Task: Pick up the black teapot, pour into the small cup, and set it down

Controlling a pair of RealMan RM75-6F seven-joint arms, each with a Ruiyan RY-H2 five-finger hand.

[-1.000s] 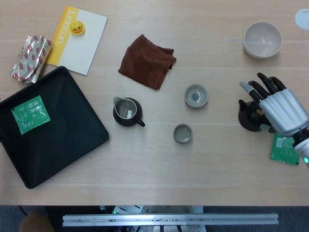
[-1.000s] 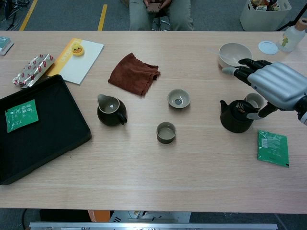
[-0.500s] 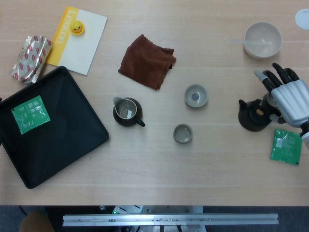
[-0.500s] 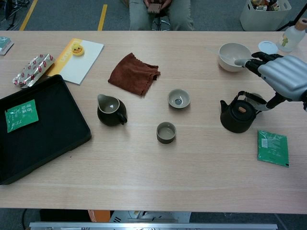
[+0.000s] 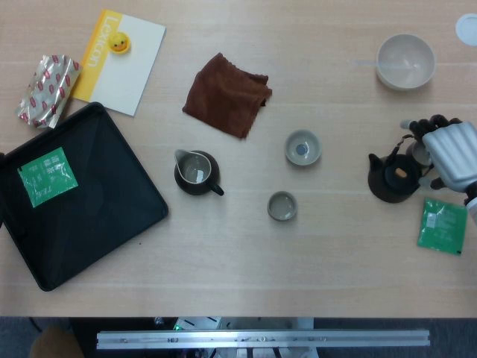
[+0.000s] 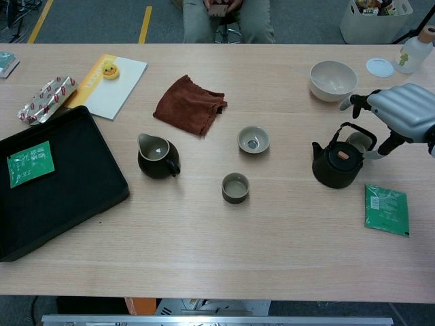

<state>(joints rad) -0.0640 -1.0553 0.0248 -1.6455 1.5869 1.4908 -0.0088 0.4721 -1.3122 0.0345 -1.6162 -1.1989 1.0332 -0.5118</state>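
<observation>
The right hand (image 6: 401, 117) is backing off the black teapot (image 6: 338, 164) — fingers apart, gripping nothing — so the teapot is sitting ungrasped on the tabletop (image 6: 272, 238), pour pending.

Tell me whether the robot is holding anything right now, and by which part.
Nothing is held. The right hand hovers beside the black teapot, its thumb at the handle.
</observation>
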